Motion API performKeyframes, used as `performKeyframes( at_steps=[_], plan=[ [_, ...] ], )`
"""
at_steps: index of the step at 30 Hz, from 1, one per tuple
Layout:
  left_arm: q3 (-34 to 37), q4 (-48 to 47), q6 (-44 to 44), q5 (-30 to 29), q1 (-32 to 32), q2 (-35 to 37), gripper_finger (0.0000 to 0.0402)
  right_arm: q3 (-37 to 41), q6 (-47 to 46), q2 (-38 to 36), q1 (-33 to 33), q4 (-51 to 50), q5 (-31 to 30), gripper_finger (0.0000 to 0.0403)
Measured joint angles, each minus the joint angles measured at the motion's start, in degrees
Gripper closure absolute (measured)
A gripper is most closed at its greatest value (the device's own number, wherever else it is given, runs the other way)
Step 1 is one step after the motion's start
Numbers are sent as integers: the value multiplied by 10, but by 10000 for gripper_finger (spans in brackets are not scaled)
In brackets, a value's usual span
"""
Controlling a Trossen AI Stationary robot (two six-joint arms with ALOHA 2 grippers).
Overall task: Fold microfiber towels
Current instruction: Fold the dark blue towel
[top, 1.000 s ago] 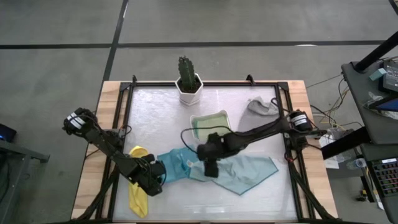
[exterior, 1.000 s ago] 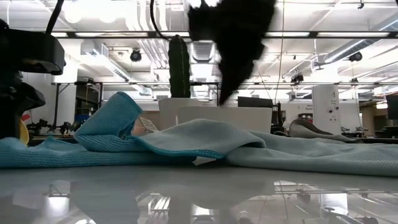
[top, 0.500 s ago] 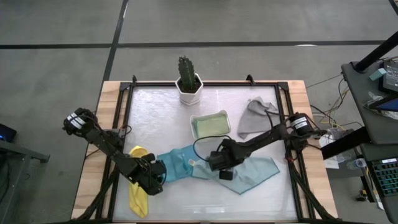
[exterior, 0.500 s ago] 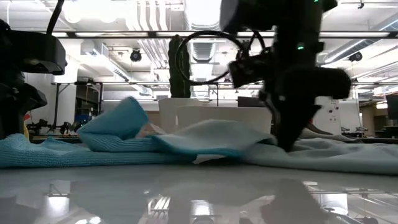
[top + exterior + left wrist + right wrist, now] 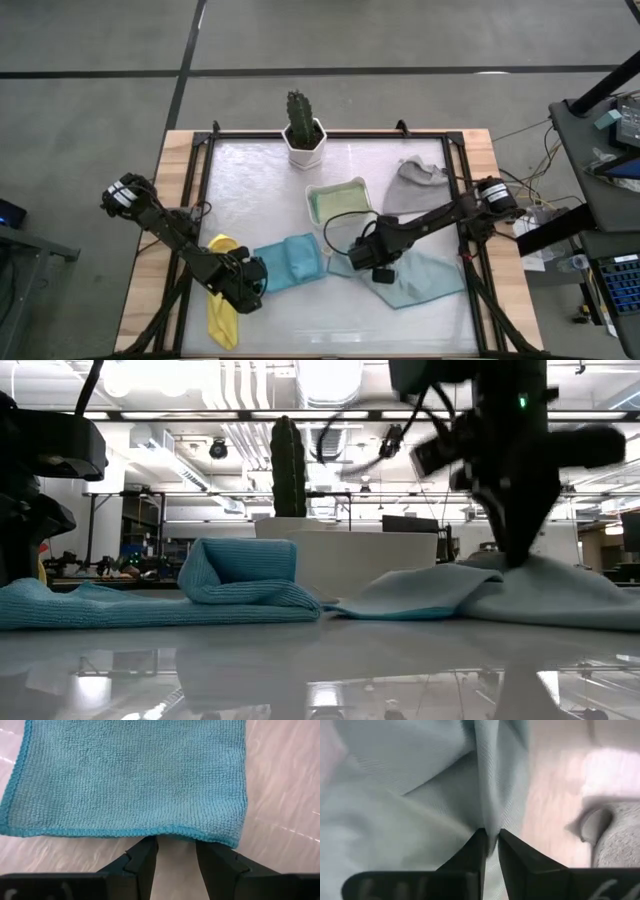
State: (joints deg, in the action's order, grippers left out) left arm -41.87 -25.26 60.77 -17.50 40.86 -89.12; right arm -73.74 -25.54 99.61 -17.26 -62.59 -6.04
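Note:
The bright blue towel (image 5: pixel 290 262) lies flat at the table's near left, its right end folded back on itself (image 5: pixel 240 572). My left gripper (image 5: pixel 252 282) stands open at its left hem (image 5: pixel 125 833), fingers pointing steeply down. The pale teal towel (image 5: pixel 425 280) lies rumpled to the right of the blue one, and my right gripper (image 5: pixel 380 270) is shut on it. The yellow towel (image 5: pixel 222 300) lies bunched by the near left edge, partly under my left arm. The grey towel (image 5: pixel 410 185) lies crumpled at the far right. My left gripper (image 5: pixel 175 842) has its two fingertips (image 5: pixel 147 845) right at the blue towel's hem; I cannot tell whether they touch it. My right gripper (image 5: pixel 491 837) pinches a raised fold of the pale teal towel (image 5: pixel 492 812) between its two fingers, left of the towel's middle. The fingers come from above, pointing down. The rest of the towel lies slack on the table (image 5: pixel 570 595).
A white tray (image 5: pixel 312 192) holding a green towel (image 5: pixel 338 203) stands in the middle, just behind my right gripper. A cactus in a white pot (image 5: pixel 303 135) stands at the far edge. A dark frame (image 5: pixel 195 190) rims the table.
My right gripper has come down, tipping to point straight down, onto the pale teal towel, taken hold and gone toward the table's right edge. The teal towel has slid off the blue one. The blue towel's right end has dropped back folded; its left end stayed.

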Motion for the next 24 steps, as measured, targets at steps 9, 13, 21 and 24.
performKeyframes(
  at_steps=[9,13,21,24],
  plan=[
    [0,0,0,1,0,0,274,0,-15,-95,-1,23,-27,298],
    [0,0,0,0,0,0,274,24,9,-132,-9,162,-55,270],
    [0,3,-2,-2,0,0,274,121,-95,-126,1,522,-30,233],
    [0,3,-11,-2,0,0,274,146,-148,-99,8,609,-27,221]
  ],
)
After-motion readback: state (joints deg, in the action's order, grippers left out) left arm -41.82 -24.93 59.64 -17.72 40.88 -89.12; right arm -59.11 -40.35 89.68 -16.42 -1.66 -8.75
